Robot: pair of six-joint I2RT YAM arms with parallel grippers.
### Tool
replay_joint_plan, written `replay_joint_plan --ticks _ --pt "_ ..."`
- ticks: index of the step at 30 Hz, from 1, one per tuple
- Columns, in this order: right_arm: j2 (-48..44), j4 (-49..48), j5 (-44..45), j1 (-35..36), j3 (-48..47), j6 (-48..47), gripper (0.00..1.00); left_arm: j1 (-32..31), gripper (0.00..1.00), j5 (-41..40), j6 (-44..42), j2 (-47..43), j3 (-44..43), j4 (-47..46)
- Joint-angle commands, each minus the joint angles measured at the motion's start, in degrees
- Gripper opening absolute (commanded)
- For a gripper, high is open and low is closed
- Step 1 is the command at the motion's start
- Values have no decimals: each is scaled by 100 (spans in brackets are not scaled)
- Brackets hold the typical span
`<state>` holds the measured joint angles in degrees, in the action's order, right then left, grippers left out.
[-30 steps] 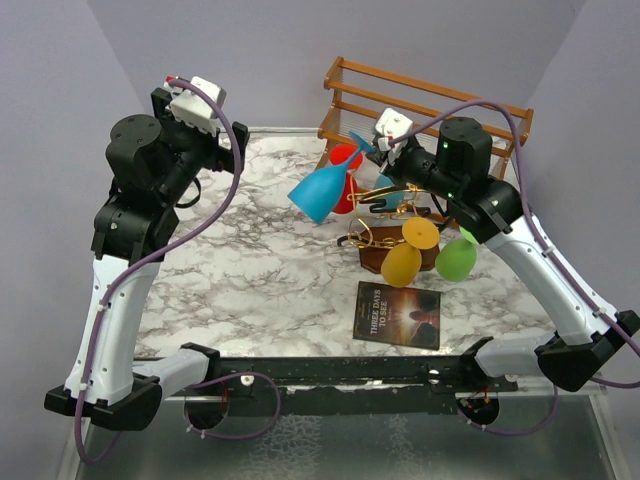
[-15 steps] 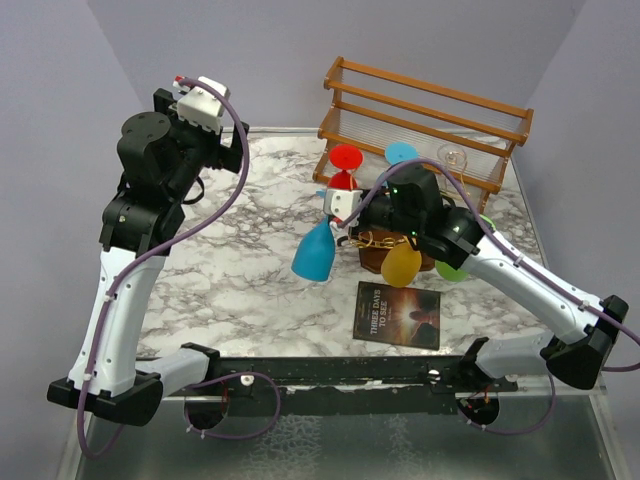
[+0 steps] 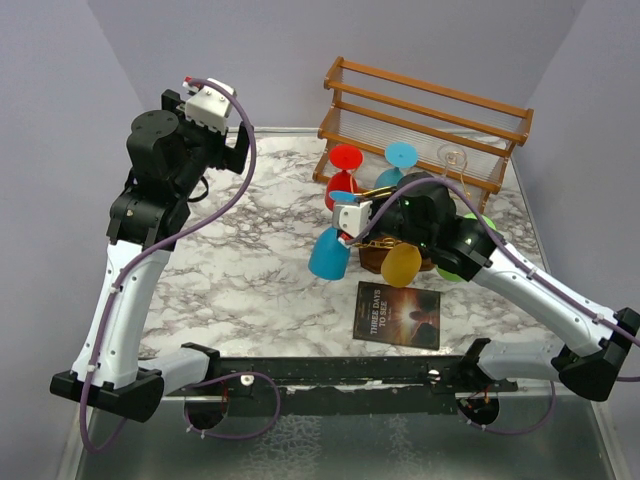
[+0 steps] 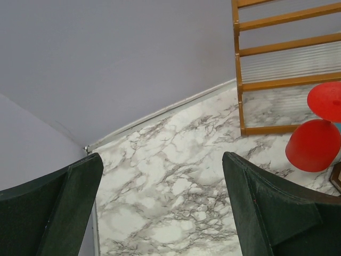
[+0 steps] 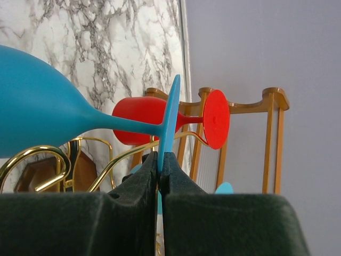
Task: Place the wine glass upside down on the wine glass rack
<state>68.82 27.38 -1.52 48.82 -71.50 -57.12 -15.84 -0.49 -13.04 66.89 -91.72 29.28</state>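
Observation:
My right gripper (image 3: 350,212) is shut on the foot of a blue wine glass (image 3: 328,256). It holds the glass upside down, bowl lowest, just left of the wine glass rack (image 3: 372,243), a gold wire stand on a dark wooden base. In the right wrist view the fingers (image 5: 161,162) pinch the thin blue foot (image 5: 169,120), with the bowl (image 5: 37,117) to the left above a gold loop (image 5: 42,154). A red glass (image 3: 343,172), another blue glass (image 3: 401,154), a yellow glass (image 3: 402,265) and a green glass (image 3: 455,270) hang on the rack. My left gripper (image 3: 236,140) is open and empty at the far left.
A large orange-brown slatted wooden rack (image 3: 430,110) stands at the back, with a clear glass (image 3: 455,157) in front of it. A dark book (image 3: 397,313) lies near the front edge. The left wrist view shows marble tabletop (image 4: 170,186), the wooden rack (image 4: 266,48) and the red glass (image 4: 313,145).
My right arm has swung the blue glass down and left from beside the rack's top, turning it bowl down, then drawn it back close to the rack. The left arm shifted slightly.

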Motion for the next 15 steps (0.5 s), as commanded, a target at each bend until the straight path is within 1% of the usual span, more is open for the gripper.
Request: replay_joint_plan --ticks 1,15 --pt "-233 -171 254 49 147 -252 1 19 98 129 -72 40 40 -203" --pt "-578 -159 319 49 472 -421 1 27 98 130 -181 160 67 -262"
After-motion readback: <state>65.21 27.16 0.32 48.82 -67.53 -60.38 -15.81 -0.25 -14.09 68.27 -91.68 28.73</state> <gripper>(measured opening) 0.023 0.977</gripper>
